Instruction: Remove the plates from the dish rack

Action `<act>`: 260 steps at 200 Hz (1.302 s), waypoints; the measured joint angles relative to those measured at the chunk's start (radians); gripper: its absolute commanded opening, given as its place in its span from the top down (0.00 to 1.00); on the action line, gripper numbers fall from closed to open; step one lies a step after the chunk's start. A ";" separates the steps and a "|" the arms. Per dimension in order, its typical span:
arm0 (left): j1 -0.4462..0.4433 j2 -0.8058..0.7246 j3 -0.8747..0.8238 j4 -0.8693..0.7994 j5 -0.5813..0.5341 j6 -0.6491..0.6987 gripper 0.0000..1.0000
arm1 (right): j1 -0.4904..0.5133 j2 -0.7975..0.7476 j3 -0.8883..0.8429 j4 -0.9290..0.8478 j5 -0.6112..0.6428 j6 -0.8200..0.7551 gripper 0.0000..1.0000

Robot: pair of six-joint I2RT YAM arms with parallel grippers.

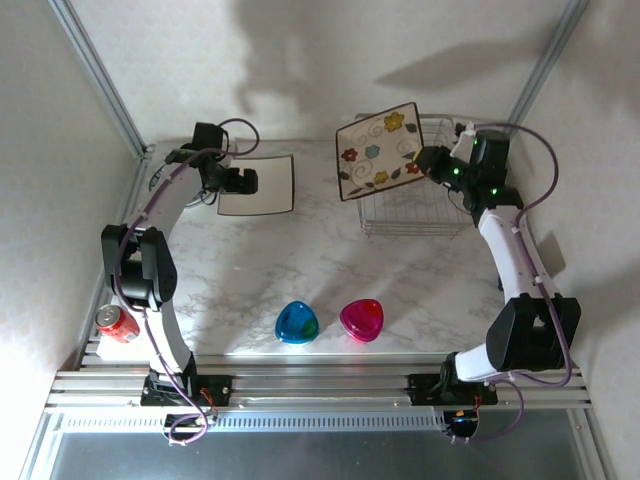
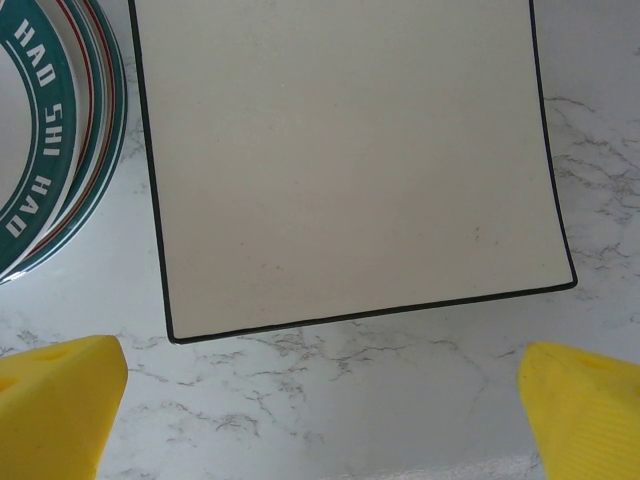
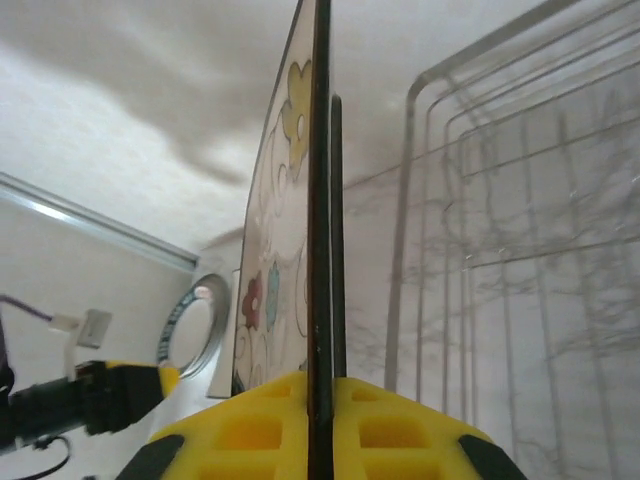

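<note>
Over the far right of the marble table (image 1: pixel 300 260), the right gripper (image 1: pixel 425 160) is clamped on one edge of a flowered square plate (image 1: pixel 380 150), which it holds tilted with its cream face and coloured blossoms turned up towards the top camera. The plate is at the far left corner of the dish rack (image 1: pixel 415 205) – whether its lower edge touches the wires cannot be told. From the right wrist the same plate (image 3: pixel 285 230) is seen edge-on, its dark rim running straight up out of the right gripper (image 3: pixel 320 420), with a yellow fingertip (image 3: pixel 250 420) pressed against either face. The rack's thin silver bars (image 3: pixel 500 250) stand just to the right of it.

Across the table at the far left, the left gripper (image 1: pixel 245 180) sits with its fingers apart and nothing between them, just beside a plain square plate (image 1: pixel 257 185) that lies flat on the marble. In the left wrist view this plain plate (image 2: pixel 350 160) is cream with a thin dark rim, and the two yellow fingertips (image 2: pixel 60 400) are wide apart at the bottom corners, short of its near edge. Beside its left edge lies a round plate (image 2: pixel 50 140) with a teal lettered rim – the two look close, perhaps touching.

Near the arm bases a blue dish (image 1: pixel 297 322) and a pink dish (image 1: pixel 361 319) rest side by side, and a red can (image 1: pixel 117 322) stands at the left edge
</note>
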 measured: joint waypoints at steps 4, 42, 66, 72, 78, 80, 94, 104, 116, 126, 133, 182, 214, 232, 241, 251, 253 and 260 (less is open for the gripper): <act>0.000 0.000 0.000 0.000 0.000 0.000 0.00 | 0.000 -0.002 -0.037 0.050 -0.013 0.035 1.00; 0.000 0.000 0.000 -0.001 0.000 0.000 0.01 | 0.000 0.021 -0.328 0.496 -0.108 0.323 1.00; 0.000 0.000 0.000 -0.001 0.000 -0.001 0.00 | 0.006 0.078 -0.415 0.718 -0.143 0.452 1.00; 0.000 0.000 0.000 -0.001 0.000 -0.001 0.01 | 0.008 0.086 -0.425 0.751 -0.144 0.471 1.00; 0.000 0.000 0.000 -0.001 0.000 -0.003 0.00 | 0.011 0.092 -0.434 0.778 -0.147 0.485 1.00; 0.000 0.000 0.000 -0.002 0.000 -0.004 0.01 | 0.012 0.093 -0.436 0.788 -0.148 0.489 1.00; 0.000 0.000 0.001 0.000 0.020 -0.007 0.00 | 0.019 0.096 -0.443 0.832 -0.159 0.511 1.00; 0.000 -0.001 0.001 0.008 0.062 -0.011 0.01 | 0.023 0.096 -0.443 0.861 -0.169 0.519 1.00; 0.004 -0.004 0.000 0.037 0.149 -0.021 0.01 | 0.027 0.096 -0.443 0.899 -0.182 0.526 1.00; 0.004 -0.018 -0.021 0.100 0.244 -0.047 0.00 | 0.031 0.096 -0.443 0.924 -0.192 0.529 1.00; 0.004 -0.034 -0.044 0.150 0.311 -0.071 0.00 | 0.034 0.096 -0.443 0.935 -0.196 0.530 1.00; 0.003 -0.102 -0.189 0.614 0.760 -0.341 0.01 | 0.051 0.115 -0.443 0.957 -0.214 0.534 1.00; -0.019 -0.091 -0.271 0.884 0.893 -0.543 0.01 | 0.079 0.161 -0.427 0.968 -0.214 0.546 1.00; -0.048 -0.070 -0.278 0.963 0.916 -0.605 0.03 | 0.105 0.196 -0.398 0.970 -0.214 0.549 1.00; -0.063 -0.061 -0.281 0.990 0.920 -0.624 0.05 | 0.116 0.214 -0.381 0.971 -0.217 0.552 1.00; -0.077 -0.050 -0.286 1.011 0.922 -0.643 0.08 | 0.127 0.234 -0.360 0.971 -0.219 0.555 1.00; -0.079 -0.048 -0.286 1.014 0.922 -0.647 0.09 | 0.129 0.238 -0.356 0.971 -0.219 0.555 1.00; -0.086 -0.040 -0.289 1.024 0.924 -0.658 0.12 | 0.135 0.248 -0.345 0.971 -0.220 0.556 1.00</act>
